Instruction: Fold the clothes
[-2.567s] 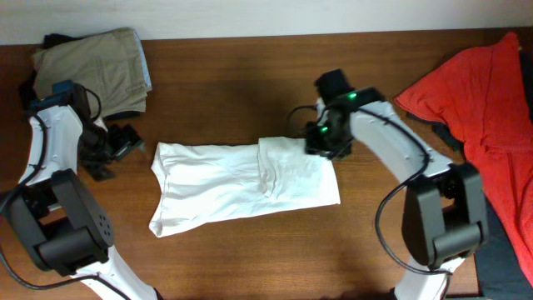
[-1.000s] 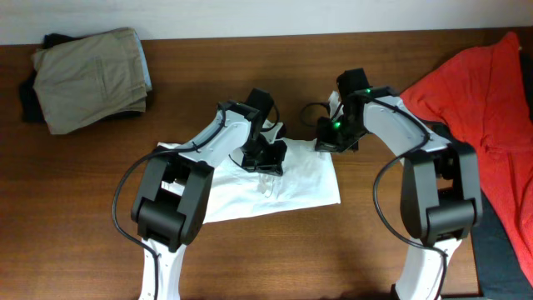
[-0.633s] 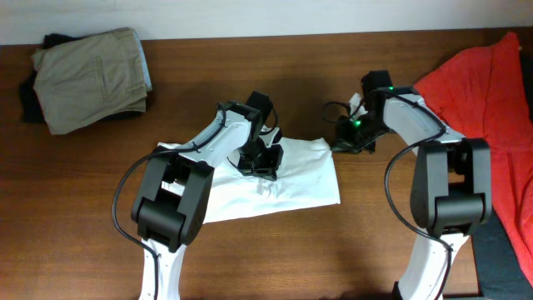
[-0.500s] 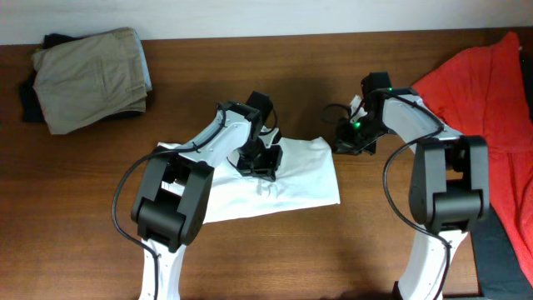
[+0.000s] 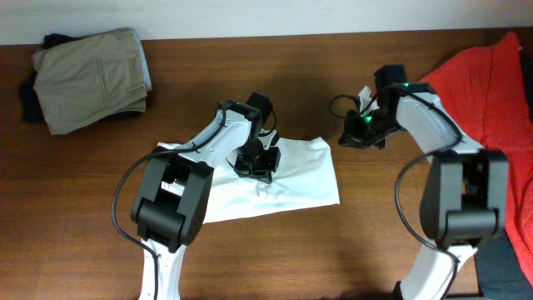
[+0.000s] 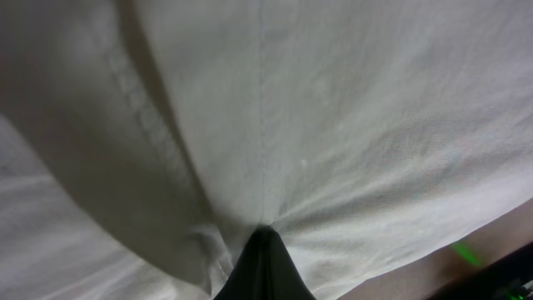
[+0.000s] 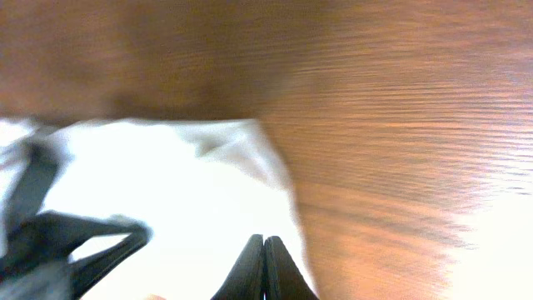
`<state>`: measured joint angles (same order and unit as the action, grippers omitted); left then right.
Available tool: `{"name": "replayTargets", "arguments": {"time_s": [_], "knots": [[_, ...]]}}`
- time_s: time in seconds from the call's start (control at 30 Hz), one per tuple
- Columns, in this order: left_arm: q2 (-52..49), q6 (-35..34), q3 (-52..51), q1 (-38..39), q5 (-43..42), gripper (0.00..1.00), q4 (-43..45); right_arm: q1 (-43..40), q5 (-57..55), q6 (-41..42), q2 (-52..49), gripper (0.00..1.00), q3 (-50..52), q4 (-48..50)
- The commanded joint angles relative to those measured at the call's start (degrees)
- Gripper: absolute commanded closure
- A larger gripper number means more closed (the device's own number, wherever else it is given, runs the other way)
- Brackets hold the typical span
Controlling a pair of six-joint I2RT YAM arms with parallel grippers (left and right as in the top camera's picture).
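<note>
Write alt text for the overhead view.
A white shirt lies spread on a wooden table, the left arm's fingers pinching its middle. The right arm's shut fingers sit just past its right edge; khaki clothes and a red garment lie aside.

Under me: brown wood-grain table point(image 5: 275, 250), bare board ahead; pale wall strip point(image 5: 250, 12) along far edge.

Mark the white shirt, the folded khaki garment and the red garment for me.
White thin-fabric shirt point(image 5: 304, 171), overhead view, on its flat right half.
Folded khaki fabric garment point(image 5: 92, 79), overhead view, on the middle of its top face.
Crumpled red fabric garment point(image 5: 491, 92), overhead view, on its upper middle.
</note>
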<state>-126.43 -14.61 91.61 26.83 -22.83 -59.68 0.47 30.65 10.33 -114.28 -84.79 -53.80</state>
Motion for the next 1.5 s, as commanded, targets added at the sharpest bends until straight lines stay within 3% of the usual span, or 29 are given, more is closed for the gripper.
{"name": "replayTargets", "arguments": {"time_s": [0.0, 0.33, 0.43, 0.7, 0.87, 1.2, 1.33, 1.37, 1.47], "knots": [[-0.57, -0.37, -0.50, -0.72, 5.31, 0.99, -0.26, 1.20, 10.95, -8.33, 1.25, 0.96, -0.33, -0.63], [-0.57, -0.35, -0.50, -0.74, 5.31, 0.99, -0.35, 4.92, 8.52, -7.69, -6.93, 0.96, 2.89, 4.07], [-0.57, -0.35, -0.50, -0.74, 5.29, 0.99, -0.44, 3.85, 3.13, -6.49, -10.36, 0.96, 2.91, 5.86], [-0.57, -0.35, -0.50, -0.74, 5.31, 1.00, -0.48, -0.66, 2.64, -6.69, -15.30, 0.96, 2.82, 11.41], [-0.37, -0.35, -0.48, -0.74, 5.33, 1.00, -0.50, -3.41, 2.69, -6.67, -13.84, 0.96, 0.17, 9.53], [8.35, -0.35, -0.28, -0.70, 10.60, 0.99, -0.50, -5.31, 2.36, -7.15, -8.11, 0.96, -9.29, -5.29], [10.43, -0.35, -0.26, -0.70, 10.86, 0.82, 2.27, -5.05, 14.21, -18.05, -5.97, 0.96, -9.29, -13.03], [10.40, -0.35, -0.28, -0.70, 10.86, 0.72, 3.32, -4.59, 14.19, -20.85, -5.99, 0.96, -9.07, -16.11], [10.08, -0.37, -0.28, -0.74, 10.64, 0.67, 6.21, -3.37, 13.38, -22.53, -5.99, 0.96, -5.60, -17.20]]}}
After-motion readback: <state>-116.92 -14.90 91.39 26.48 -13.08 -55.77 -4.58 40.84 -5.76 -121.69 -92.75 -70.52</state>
